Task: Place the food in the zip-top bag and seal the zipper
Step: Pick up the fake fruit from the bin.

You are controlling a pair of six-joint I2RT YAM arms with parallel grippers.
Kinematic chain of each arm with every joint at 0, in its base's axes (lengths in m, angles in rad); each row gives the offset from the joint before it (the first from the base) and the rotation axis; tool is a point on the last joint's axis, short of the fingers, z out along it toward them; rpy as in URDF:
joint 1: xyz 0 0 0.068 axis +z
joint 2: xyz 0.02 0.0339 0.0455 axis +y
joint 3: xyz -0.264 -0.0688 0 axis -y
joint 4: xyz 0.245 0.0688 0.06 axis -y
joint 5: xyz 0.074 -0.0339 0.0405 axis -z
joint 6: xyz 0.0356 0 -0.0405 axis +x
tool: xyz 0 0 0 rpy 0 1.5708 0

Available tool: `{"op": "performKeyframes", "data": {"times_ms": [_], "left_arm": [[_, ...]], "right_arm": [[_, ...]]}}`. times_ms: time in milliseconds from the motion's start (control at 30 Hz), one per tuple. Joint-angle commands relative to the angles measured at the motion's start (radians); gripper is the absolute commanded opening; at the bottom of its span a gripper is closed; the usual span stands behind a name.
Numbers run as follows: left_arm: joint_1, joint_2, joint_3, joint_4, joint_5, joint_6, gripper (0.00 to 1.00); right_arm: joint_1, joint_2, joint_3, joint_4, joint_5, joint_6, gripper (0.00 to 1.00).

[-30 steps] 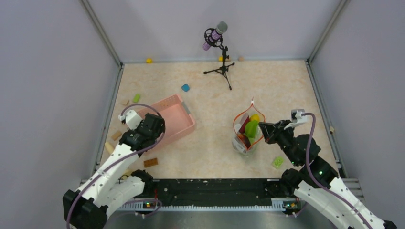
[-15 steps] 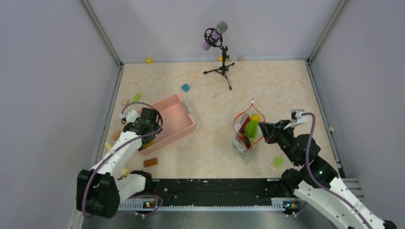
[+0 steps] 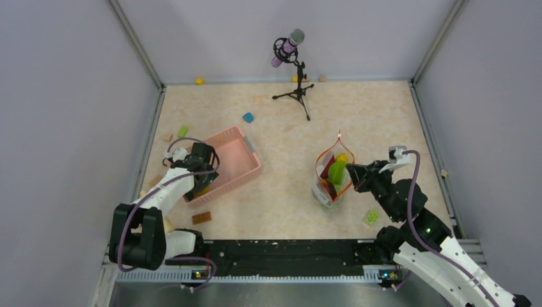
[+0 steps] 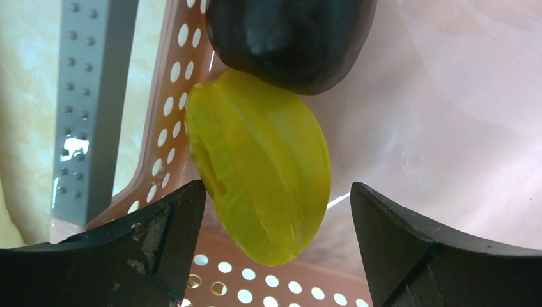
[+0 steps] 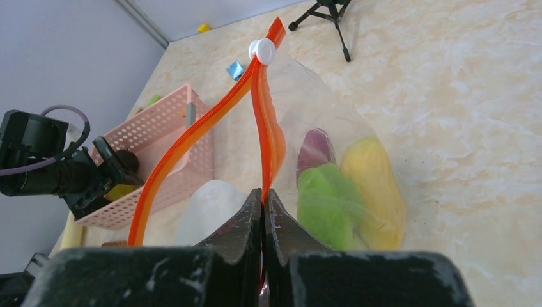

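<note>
Beige marbled tabletop, grey walls around. At left, pink basket, near corner hidden under the left gripper: fingers spread wide either side of a yellow-green piece, contact impossible to judge. Touching that, dark brown piece, top cut off by the frame. Further right, zip-top bag on the table, mouth gaping, holding maroon piece, bright green piece and yellow piece, all blurred behind crinkled plastic. Right gripper pressed tight on the zipper, white slider at its far end.
</note>
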Motion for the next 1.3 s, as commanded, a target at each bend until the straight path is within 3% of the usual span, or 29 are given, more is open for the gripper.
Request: {"op": "performKeyframes", "data": {"times_ms": [0,333,700,833,1100,1267], "left_arm": [[0.007,0.024,-0.006,0.061,0.009,0.004,0.88],[0.055,0.037,0.021,0.05,-0.074,-0.008,0.84],[0.075,0.077,-0.011,0.134,-0.016,-0.005,0.8],[0.076,0.089,-0.017,0.174,0.017,0.004,0.72],[0.076,0.064,-0.008,0.183,0.086,0.039,0.46],[0.075,0.069,-0.007,0.189,0.148,0.06,0.21]], "right_arm": [[0.002,0.006,0.002,0.006,0.016,0.005,0.0],[0.001,0.004,0.005,0.003,0.02,0.004,0.0],[0.001,0.004,0.003,0.003,0.027,0.004,0.0],[0.001,0.004,0.003,0.003,0.027,0.003,0.0],[0.001,0.002,0.003,0.002,0.023,0.004,0.0],[0.001,0.002,0.002,0.003,0.021,0.005,0.0]]}}
